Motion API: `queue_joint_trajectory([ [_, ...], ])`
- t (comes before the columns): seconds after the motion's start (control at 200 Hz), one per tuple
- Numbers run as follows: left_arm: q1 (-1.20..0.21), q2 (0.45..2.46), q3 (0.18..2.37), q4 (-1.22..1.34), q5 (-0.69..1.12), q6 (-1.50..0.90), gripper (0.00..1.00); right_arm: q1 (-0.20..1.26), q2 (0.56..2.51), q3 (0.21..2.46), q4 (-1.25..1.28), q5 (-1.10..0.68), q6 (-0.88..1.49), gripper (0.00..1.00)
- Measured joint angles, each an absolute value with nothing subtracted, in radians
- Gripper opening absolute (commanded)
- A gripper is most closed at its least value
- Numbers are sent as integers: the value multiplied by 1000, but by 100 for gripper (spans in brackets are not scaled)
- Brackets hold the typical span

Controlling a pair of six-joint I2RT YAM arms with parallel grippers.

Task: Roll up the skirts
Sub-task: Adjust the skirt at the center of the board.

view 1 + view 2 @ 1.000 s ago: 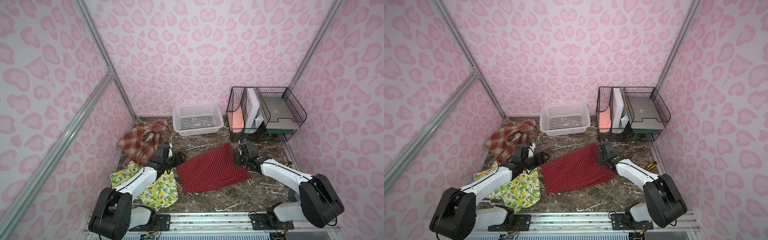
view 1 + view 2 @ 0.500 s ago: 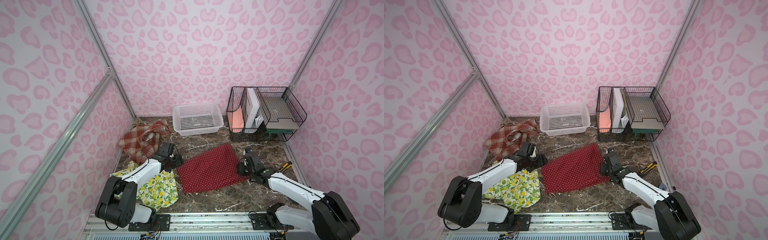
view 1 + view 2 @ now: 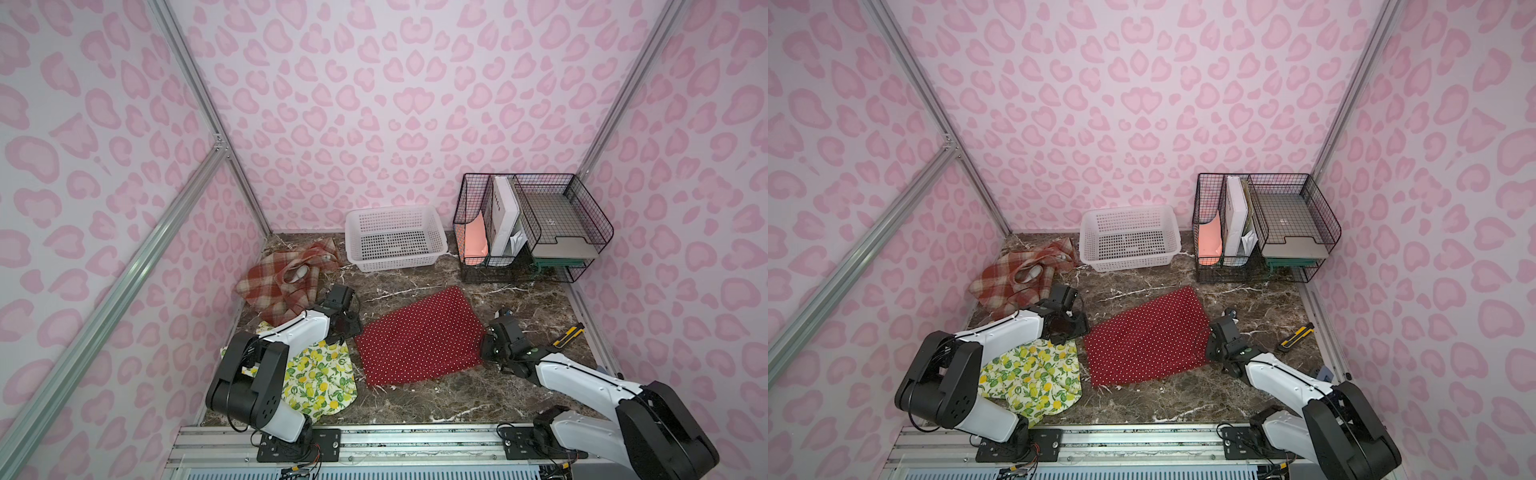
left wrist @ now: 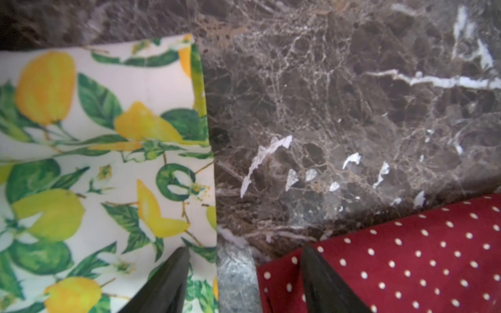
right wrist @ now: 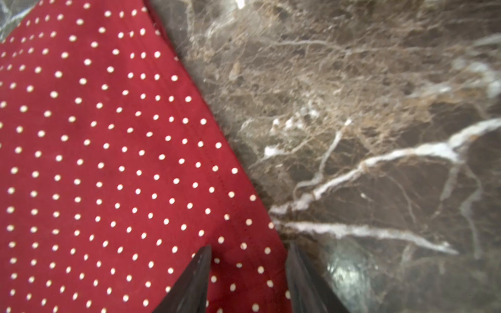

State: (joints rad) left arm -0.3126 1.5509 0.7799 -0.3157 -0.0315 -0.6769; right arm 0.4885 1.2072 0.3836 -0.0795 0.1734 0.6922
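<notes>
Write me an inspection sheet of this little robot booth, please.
Surface: dark marble table, bare between cloths.
Job's things: red polka-dot skirt flat in the middle; lemon skirt rumpled beside it; plaid skirt bunched at back; none rolled.
Clutter: white basket, wire organiser, utility knife.
Grippers: left gripper, jaws apart, between lemon and red skirts; right gripper, jaws apart, astride the red skirt's edge.
Cables: wires at arm bases.
Surroundings: pink patterned walls.

Matt cloth polka-dot skirt (image 3: 419, 336), glossy veined marble tabletop (image 3: 436, 399), white plastic lattice basket (image 3: 395, 239)
</notes>
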Motion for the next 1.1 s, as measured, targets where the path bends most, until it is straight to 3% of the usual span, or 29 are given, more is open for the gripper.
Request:
queue_joint_trajectory([
  [0.275,-344,1530,731,-205,-27,-632,68,403,1265,411,-11,140,701,50],
  [0.505,-382,1477,720,-299,-49,-641,72,379,1370,496,-12,144,657,49],
  [0.81,-329,1470,746,-427,-181,-709,71,396,1220,532,-140,174,644,52],
  [0.995,-352,1322,754,-444,-168,-734,74,450,1167,529,-183,211,631,52],
  [1.1,-367,1291,791,-437,-139,-731,69,469,1166,501,-198,213,636,48],
])
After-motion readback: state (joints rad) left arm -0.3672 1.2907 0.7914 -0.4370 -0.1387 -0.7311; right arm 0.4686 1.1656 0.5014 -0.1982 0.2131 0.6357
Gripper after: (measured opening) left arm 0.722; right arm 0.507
